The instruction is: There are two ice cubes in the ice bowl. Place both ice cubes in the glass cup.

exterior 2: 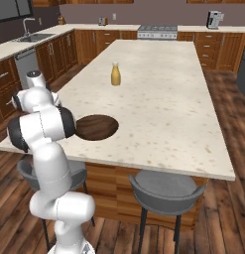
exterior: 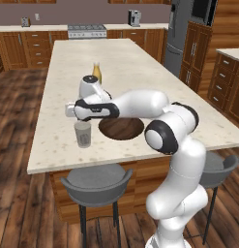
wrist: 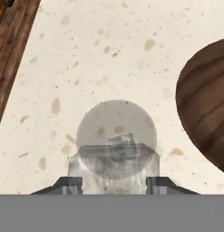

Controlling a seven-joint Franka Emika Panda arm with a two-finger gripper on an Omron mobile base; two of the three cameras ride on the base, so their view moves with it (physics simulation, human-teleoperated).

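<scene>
My gripper (wrist: 114, 183) hangs straight above the glass cup (wrist: 117, 136), a grey translucent tumbler seen from the top. Its fingers are shut on a pale, translucent ice cube (wrist: 93, 170) that spans the gap between them. A second ice cube (wrist: 122, 147) lies at the bottom of the cup. In the left base view the hand (exterior: 84, 112) sits just over the cup (exterior: 83, 134), near the counter's front left edge. The ice bowl (exterior: 122, 128), wide and of dark wood grain, stands right of the cup; its rim (wrist: 195, 108) shows at the right of the hand view.
A yellow-orange bottle (exterior: 97, 72) with a white cap stands farther back on the pale stone island (exterior: 140, 68). The counter's left edge (wrist: 13, 59) runs close to the cup. Two grey stools (exterior: 96, 186) stand under the front edge.
</scene>
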